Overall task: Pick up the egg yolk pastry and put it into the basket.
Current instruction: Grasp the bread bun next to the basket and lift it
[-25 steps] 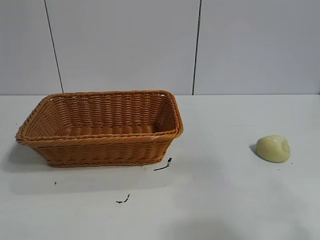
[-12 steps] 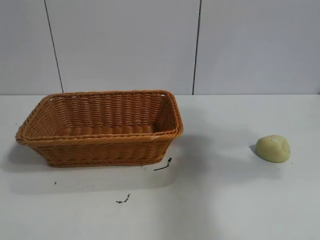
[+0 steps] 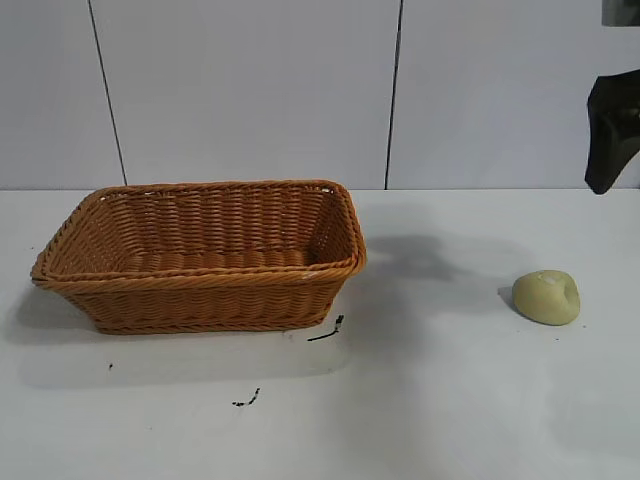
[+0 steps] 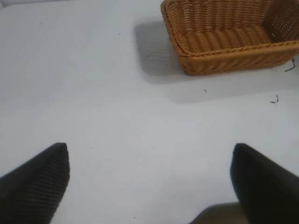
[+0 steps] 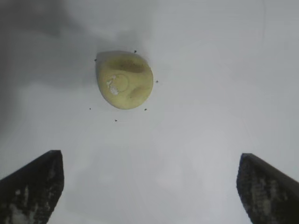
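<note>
My left gripper (image 4: 149, 182): chunky black ribbed-texture fingers. Right gripper (image 5: 149, 186): same matte black wedges, whitish scuffs on one.

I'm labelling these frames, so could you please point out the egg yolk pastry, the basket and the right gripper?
egg yolk pastry (image 3: 546, 297): exterior view, middle of its dome.
basket (image 3: 200, 281): exterior view, near braided rim.
right gripper (image 5: 149, 186): right wrist view, midway between its open fingertips.

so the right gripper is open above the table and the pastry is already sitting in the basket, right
Not quite. The egg yolk pastry is not in the basket; it lies on the table, well to the right of it, as the exterior view shows. The rest holds: the right gripper is open above the table, with the pastry ahead of it in the right wrist view.
</note>
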Action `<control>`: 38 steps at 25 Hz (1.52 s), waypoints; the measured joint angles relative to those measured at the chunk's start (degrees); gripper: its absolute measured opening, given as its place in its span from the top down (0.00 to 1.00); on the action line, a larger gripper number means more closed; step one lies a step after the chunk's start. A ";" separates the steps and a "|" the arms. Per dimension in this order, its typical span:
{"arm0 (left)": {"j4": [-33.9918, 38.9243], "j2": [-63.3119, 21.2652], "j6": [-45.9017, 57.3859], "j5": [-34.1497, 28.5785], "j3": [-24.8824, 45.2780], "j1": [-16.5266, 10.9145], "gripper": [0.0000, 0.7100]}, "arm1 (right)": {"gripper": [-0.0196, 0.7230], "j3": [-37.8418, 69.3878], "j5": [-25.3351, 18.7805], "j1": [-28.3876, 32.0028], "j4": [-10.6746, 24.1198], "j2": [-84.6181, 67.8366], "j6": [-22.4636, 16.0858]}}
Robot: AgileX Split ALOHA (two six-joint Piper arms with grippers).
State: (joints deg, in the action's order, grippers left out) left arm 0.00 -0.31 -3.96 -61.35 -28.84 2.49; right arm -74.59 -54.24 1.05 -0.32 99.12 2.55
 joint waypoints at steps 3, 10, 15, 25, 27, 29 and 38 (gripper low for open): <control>0.00 0.00 0.00 0.00 0.00 0.00 0.02 | 0.04 -1.22 0.00 -1.11 0.32 2.52 0.29; 0.00 0.00 0.00 0.00 0.00 0.00 0.02 | 0.04 -1.96 2.46 -4.68 0.32 5.50 0.85; 0.00 0.00 0.00 0.00 0.00 0.00 0.02 | 0.04 -2.06 4.38 -4.68 2.20 9.25 0.79; 0.00 0.00 0.00 0.00 0.00 0.00 0.02 | 0.04 -2.06 13.30 -4.68 2.26 17.70 0.09; 0.00 0.00 0.00 0.00 0.00 0.00 0.02 | 0.04 -2.06 14.08 -4.68 2.26 18.92 -0.36; 0.00 0.00 0.00 0.00 0.00 0.00 0.02 | 0.04 -2.06 14.72 -4.68 2.26 19.84 -0.64; 0.00 0.00 0.00 0.00 0.00 0.00 0.02 | 0.04 -2.06 15.48 -4.68 1.49 22.86 -0.64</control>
State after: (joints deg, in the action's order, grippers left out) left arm 0.00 -0.31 -3.96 -61.35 -28.84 2.49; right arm -76.65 -38.76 -3.63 1.17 121.99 1.92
